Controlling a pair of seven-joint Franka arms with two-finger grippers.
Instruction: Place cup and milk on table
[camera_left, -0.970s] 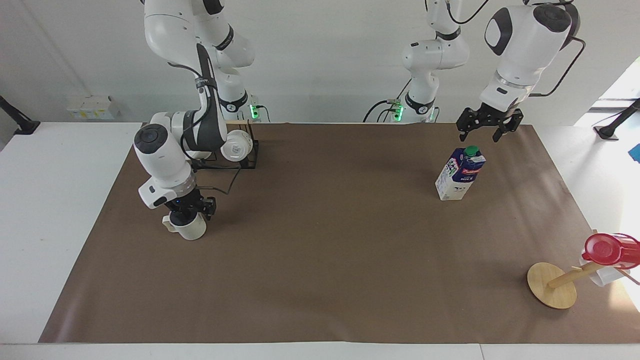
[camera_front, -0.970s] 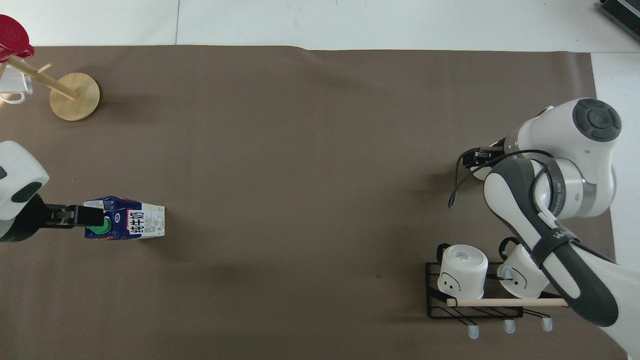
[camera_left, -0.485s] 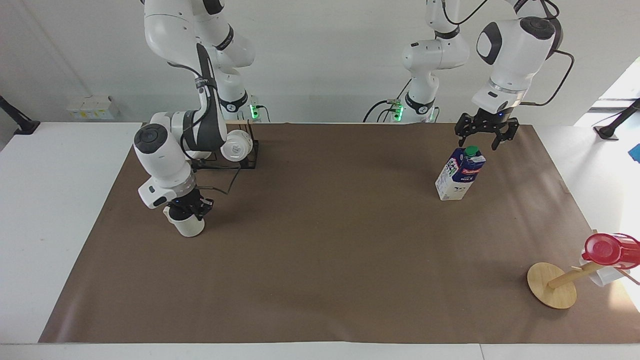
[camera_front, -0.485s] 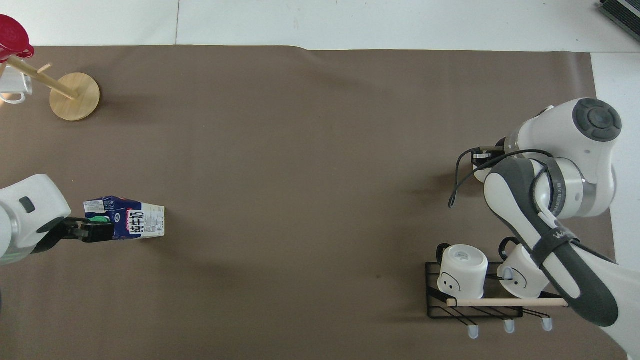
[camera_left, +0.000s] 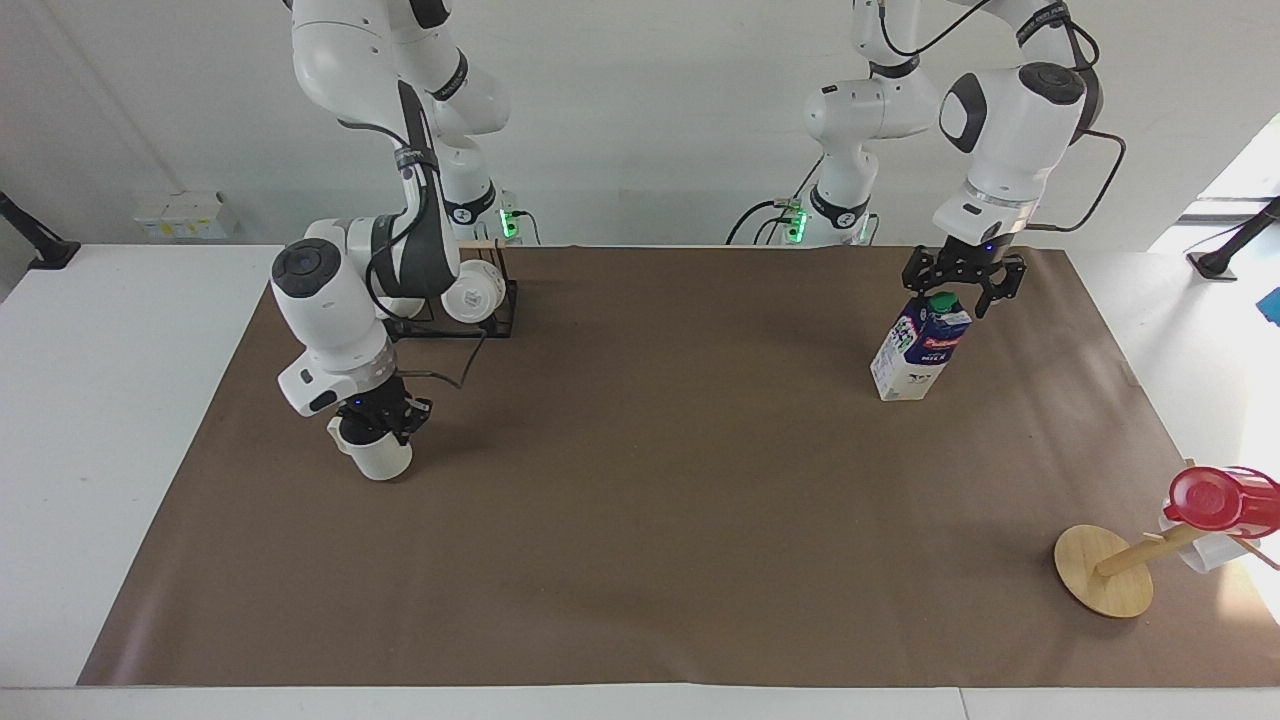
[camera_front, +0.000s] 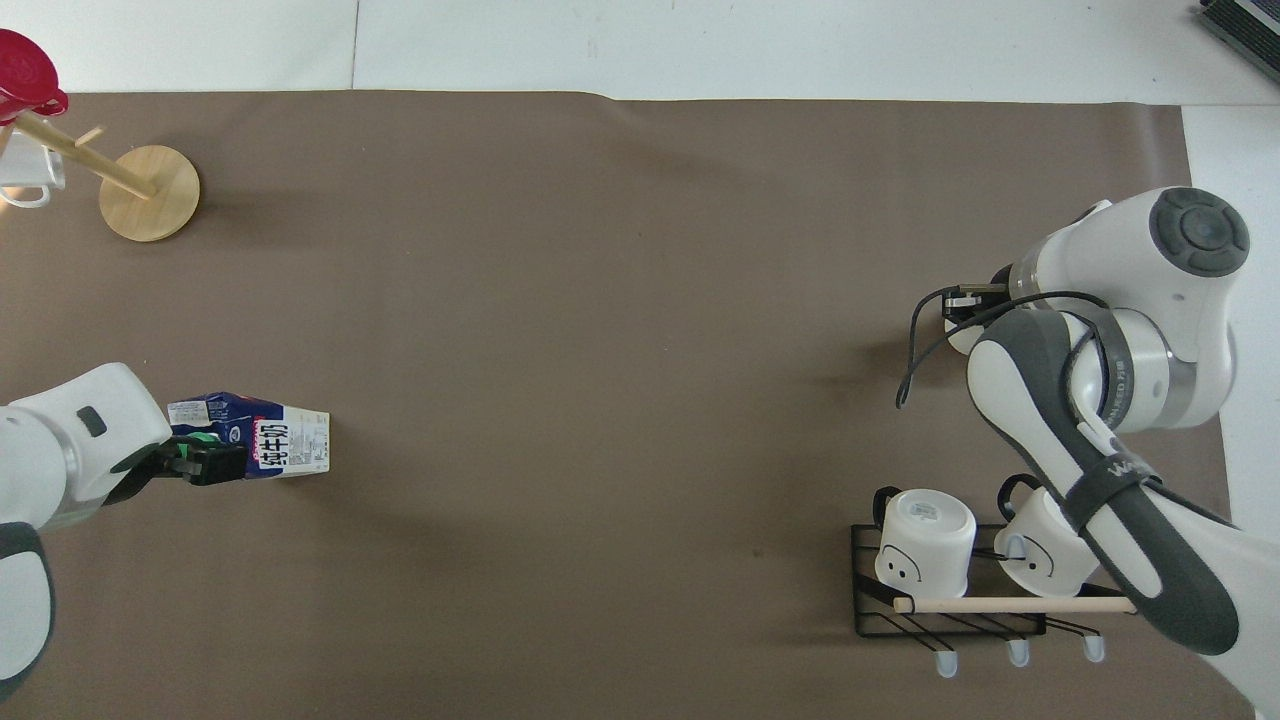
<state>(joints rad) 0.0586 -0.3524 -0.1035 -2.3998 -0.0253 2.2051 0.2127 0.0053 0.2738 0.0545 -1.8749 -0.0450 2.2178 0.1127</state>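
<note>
— Milk (camera_left: 920, 346) first: where is it sitting?

— Upright on the brown sheet (camera_left: 650, 520) covering the table (camera_left: 90, 400), toward the left arm's end. In the facing view the left gripper (camera_left: 950, 287) is hanging right over its green cap, at about twelve o'clock from the carton, fingers spread wide on either side of the cap and not gripping it.

— And the cup (camera_left: 380, 455)?

— Toward the right arm's end, resting on the sheet. The right gripper (camera_left: 378, 420) is pointing straight down into its mouth, fingers at the rim; I cannot tell whether they are pinching it or slack. In the overhead view only a sliver of the cup (camera_front: 962, 340) is peeking out from under the arm's wrist.

— Anything else around?

— Nearer the robots, at roughly one o'clock from the cup in the facing view, a black wire rack (camera_front: 950, 590) is carrying two white mugs (camera_front: 925, 540). At five o'clock from the milk, a wooden stand (camera_left: 1105, 570) is holding a red cup (camera_left: 1215, 498).
</note>
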